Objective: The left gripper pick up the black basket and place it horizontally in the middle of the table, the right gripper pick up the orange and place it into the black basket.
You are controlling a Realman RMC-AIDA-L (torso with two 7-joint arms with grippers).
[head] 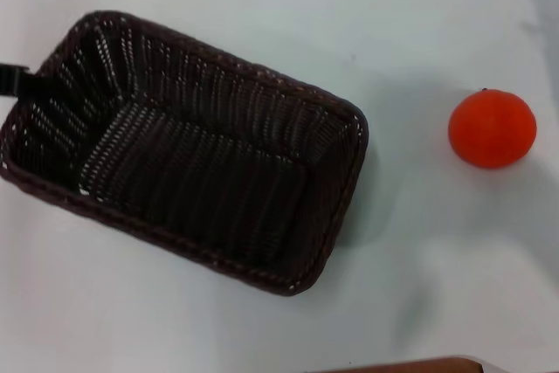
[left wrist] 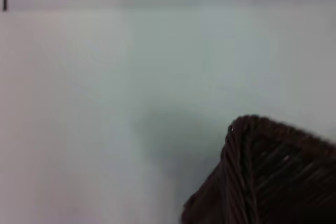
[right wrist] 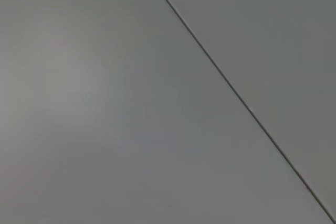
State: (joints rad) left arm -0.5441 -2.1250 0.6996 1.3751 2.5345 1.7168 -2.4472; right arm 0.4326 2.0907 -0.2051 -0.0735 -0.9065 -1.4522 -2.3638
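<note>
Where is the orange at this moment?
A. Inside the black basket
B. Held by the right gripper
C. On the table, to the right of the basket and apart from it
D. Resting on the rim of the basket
C. The orange lies on the white table, apart from the black basket, which holds nothing.

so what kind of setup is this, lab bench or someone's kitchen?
Most likely a lab or test bench, though little shows. A plain white table holds only two staged props: a dark wicker basket and an orange. The left end effector sits at the basket's left rim. No kitchen fittings are visible.
</note>
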